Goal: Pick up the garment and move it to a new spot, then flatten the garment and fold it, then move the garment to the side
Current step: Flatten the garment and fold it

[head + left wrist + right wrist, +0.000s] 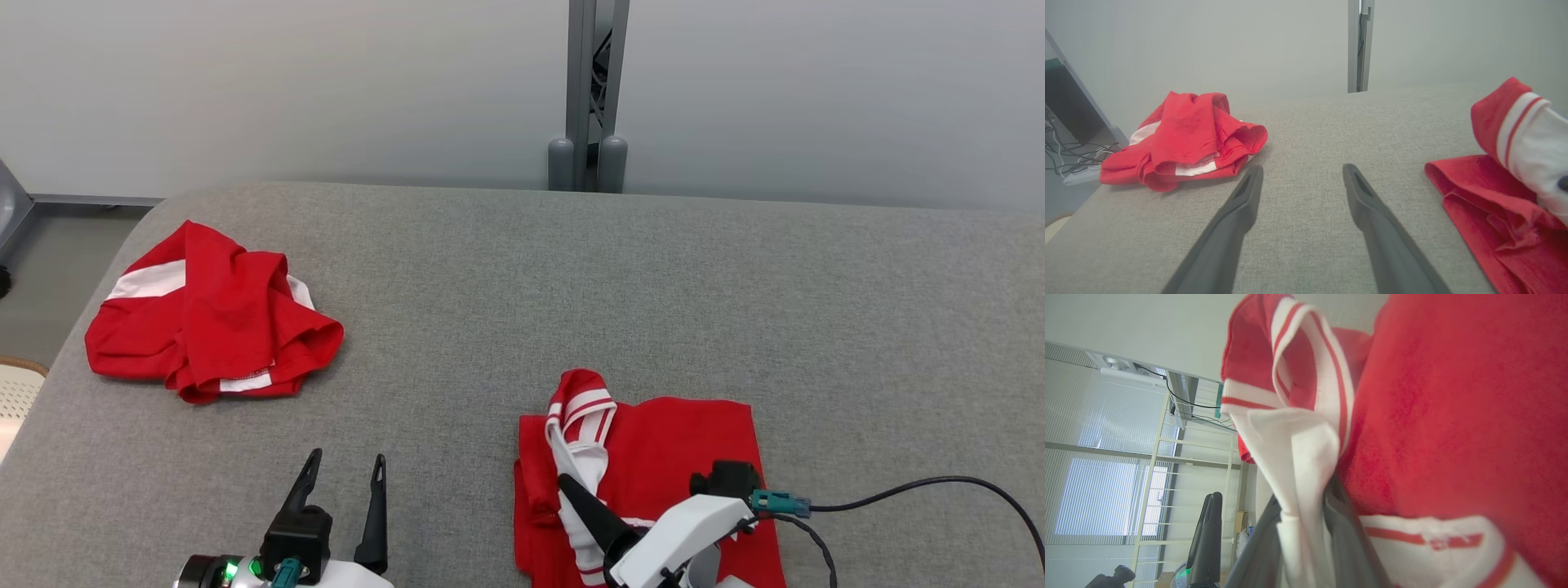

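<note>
Head view high, facing down, left wrist low — both share table [506, 269]

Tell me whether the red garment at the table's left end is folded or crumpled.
Crumpled. The red garment lies in a bunched heap, layers overlapping unevenly, hem gaping open.

The broad middle of the grey fabric-covered tabletop [571, 269] lies bare between the crumpled red garment with white panels [212, 314] at its far left and the folded red shirt with the white striped collar [678, 441] at its near right, and the lane ahead of my left gripper [347, 457], fingers spread wide, is bare too. My right gripper [575, 492] sits over the folded red shirt with white cloth pinched between its fingers, and its thin black cable [922, 486] arcs over the tabletop further right. Behind the far edge stands a grey metal post [589, 82].
</note>
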### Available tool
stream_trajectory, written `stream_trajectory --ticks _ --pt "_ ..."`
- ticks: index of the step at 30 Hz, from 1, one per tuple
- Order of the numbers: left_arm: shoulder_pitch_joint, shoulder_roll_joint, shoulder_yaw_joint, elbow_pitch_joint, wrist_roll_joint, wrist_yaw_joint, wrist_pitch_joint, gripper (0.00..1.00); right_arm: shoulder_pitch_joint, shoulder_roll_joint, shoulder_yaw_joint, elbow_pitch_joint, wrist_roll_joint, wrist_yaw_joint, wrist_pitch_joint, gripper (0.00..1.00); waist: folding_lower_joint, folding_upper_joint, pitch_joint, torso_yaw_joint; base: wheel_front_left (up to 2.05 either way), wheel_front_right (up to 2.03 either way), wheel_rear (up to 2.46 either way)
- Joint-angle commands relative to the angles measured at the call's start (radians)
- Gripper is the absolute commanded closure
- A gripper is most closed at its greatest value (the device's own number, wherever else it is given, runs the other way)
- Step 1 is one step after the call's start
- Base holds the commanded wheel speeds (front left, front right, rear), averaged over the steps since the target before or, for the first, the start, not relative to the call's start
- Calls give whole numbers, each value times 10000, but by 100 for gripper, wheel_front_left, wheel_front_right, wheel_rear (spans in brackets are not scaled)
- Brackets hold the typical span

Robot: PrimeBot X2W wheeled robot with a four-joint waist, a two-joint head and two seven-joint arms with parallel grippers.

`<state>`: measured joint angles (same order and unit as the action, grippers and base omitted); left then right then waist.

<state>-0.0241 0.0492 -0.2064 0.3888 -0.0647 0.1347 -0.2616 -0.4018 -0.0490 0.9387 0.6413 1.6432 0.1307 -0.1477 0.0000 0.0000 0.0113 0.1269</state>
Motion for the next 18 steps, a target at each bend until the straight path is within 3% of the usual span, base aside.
stream_trajectory --ticks 1,18 --pt "-128 36 -2 15 -81 49 -31 0 -166 -44 178 5 68 -1 -162 0 0 0 30 11 0 0 0" --pt "-69 36 77 98 -199 136 -31 0 -1127 -51 1288 -1581 1143 -1 -560 0 0 0 -292 52 0 0 0"
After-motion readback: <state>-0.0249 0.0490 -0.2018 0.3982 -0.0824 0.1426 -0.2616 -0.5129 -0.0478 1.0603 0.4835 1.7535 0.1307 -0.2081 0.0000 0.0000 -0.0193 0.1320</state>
